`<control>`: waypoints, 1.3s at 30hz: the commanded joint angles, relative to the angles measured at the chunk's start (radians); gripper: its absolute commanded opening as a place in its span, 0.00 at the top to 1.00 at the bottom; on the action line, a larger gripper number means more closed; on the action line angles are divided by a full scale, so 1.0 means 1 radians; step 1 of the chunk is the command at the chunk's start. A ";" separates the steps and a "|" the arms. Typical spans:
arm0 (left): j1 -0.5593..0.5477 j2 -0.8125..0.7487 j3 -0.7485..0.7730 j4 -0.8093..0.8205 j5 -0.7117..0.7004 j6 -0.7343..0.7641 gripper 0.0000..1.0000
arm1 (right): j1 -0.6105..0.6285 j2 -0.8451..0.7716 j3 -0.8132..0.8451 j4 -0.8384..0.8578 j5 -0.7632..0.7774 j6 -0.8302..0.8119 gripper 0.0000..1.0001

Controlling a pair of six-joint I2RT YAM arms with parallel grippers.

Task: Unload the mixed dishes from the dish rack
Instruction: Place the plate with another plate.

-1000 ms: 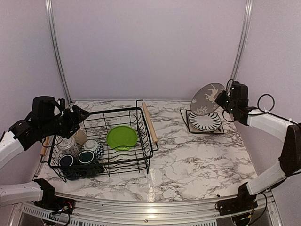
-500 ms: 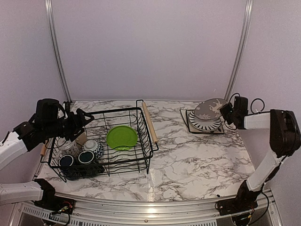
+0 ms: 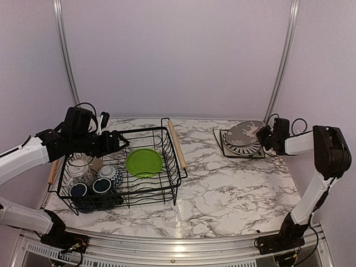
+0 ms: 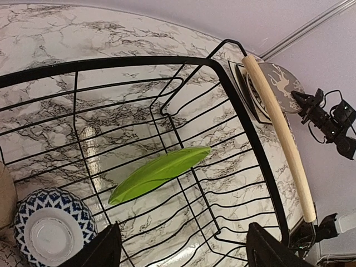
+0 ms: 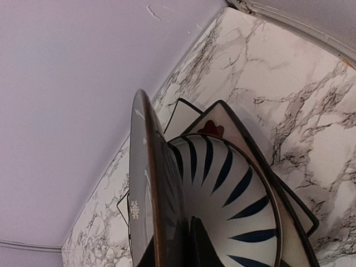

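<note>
one deer plate (image 3: 245, 133) grasped by right hand (image 3: 265, 137), over striped plate (image 5: 233, 189); left hand (image 3: 120, 141) released.

**Deer plate drops to the stack; left arm swings over the rack**

The right end effector (image 3: 267, 137) was raised above the far right of the counter (image 3: 222, 183) a second ago, holding the grey deer plate (image 3: 245, 132) steeply tilted. It now sits low beside the stack. The plate is still tilted, close over the striped plate (image 3: 243, 147), its edge pinched between the fingers.

The left end effector (image 3: 115, 142) has moved further right from above the dish rack's (image 3: 177, 146) left part. Its jaws are apart but slightly narrower, and it points toward the lime-green plate (image 3: 144, 162).
</note>
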 commanded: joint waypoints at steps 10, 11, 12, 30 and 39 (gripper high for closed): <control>-0.002 0.285 0.190 -0.012 0.121 0.299 0.16 | -0.007 -0.028 0.008 0.045 -0.026 -0.085 0.65; -0.002 0.306 0.205 -0.018 0.128 0.316 0.16 | -0.007 -0.032 0.013 0.027 -0.016 -0.098 0.62; -0.002 0.326 0.218 -0.028 0.134 0.336 0.16 | -0.006 -0.033 0.018 0.011 -0.011 -0.113 0.60; -0.007 0.527 0.408 -0.188 0.046 0.575 0.06 | -0.008 -0.145 0.007 -0.210 0.055 -0.292 0.24; -0.007 0.576 0.433 -0.212 0.047 0.633 0.06 | -0.008 -0.189 -0.033 -0.252 0.069 -0.346 0.18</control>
